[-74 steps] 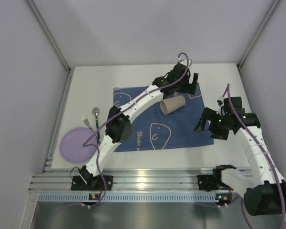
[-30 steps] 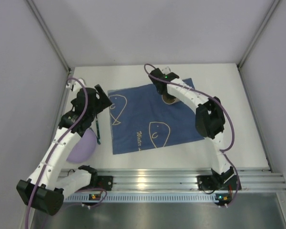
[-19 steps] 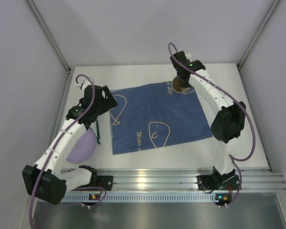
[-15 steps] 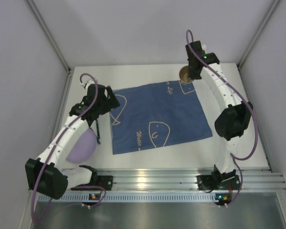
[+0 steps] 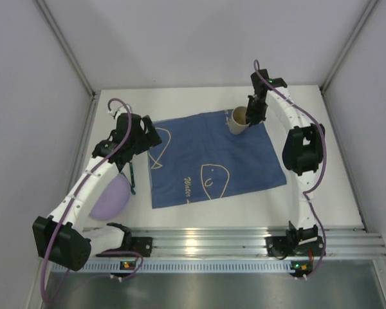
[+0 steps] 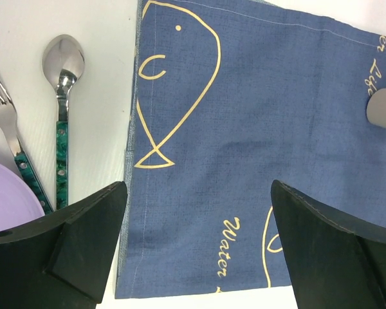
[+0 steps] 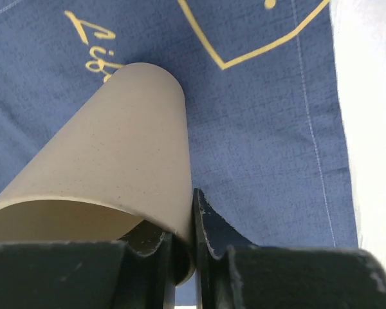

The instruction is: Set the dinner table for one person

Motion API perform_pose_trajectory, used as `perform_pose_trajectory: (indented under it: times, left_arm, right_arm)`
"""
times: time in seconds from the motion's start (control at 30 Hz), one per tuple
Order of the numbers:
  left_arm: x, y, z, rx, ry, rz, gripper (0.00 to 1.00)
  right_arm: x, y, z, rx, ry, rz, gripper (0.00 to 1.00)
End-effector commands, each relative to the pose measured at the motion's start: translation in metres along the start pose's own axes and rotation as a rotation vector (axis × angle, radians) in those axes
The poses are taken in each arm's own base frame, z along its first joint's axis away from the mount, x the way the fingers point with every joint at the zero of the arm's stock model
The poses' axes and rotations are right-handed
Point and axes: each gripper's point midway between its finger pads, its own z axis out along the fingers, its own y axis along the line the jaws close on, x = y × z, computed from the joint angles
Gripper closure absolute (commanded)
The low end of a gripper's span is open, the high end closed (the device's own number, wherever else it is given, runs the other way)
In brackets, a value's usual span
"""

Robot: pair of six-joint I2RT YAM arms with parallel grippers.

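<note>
Half a second earlier the beige cup (image 5: 238, 120) was held past the far edge of the blue fish-print placemat (image 5: 212, 158). It is now nearer and further left, over the placemat's upper right corner, mouth upward. The right gripper (image 5: 252, 111) has come with it, its jaws nearly closed and pinching the cup's wall at the rim, one finger inside and one outside. In the right wrist view the cup leans away from the gripper (image 7: 183, 232). Whether its base rests on the cloth I cannot tell.

The left gripper (image 5: 138, 132) has barely shifted. It hangs with its jaws spread wide above the placemat's left edge, gripping nothing.

The left wrist view shows a green-handled spoon (image 6: 63, 61) and a fork (image 6: 3, 109) side by side on the dinner table (image 5: 321, 167), just left of the placemat. A lilac plate (image 6: 6, 199) is at the lower left of that view. From above, the left arm crosses over the plate and most of the cutlery. The right arm arches along the placemat's right side.
</note>
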Motion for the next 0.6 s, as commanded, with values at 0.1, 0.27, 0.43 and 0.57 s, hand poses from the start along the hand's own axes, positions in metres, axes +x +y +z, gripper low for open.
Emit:
perform_pose_trajectory:
  times: [0.1,0.27,0.43,0.57]
  left_arm:
    - [-0.019,-0.012,-0.007,0.035,-0.050,0.006,0.01]
    - [-0.015,-0.014,-0.001,0.039,-0.032,0.004,0.01]
    - [-0.016,-0.019,0.003,0.047,-0.022,-0.001,0.01]
    - [-0.017,-0.017,0.007,0.028,-0.025,0.002,0.01]
  right_arm:
    - [0.002,-0.002,-0.003,0.032,0.032,-0.006,0.60]
    - [-0.008,0.001,-0.013,0.021,-0.015,-0.043,0.29]
    - [-0.033,0.023,-0.047,-0.077,-0.141,-0.073,0.16]
    - [-0.041,0.042,-0.085,-0.223,-0.217,-0.071,0.09]
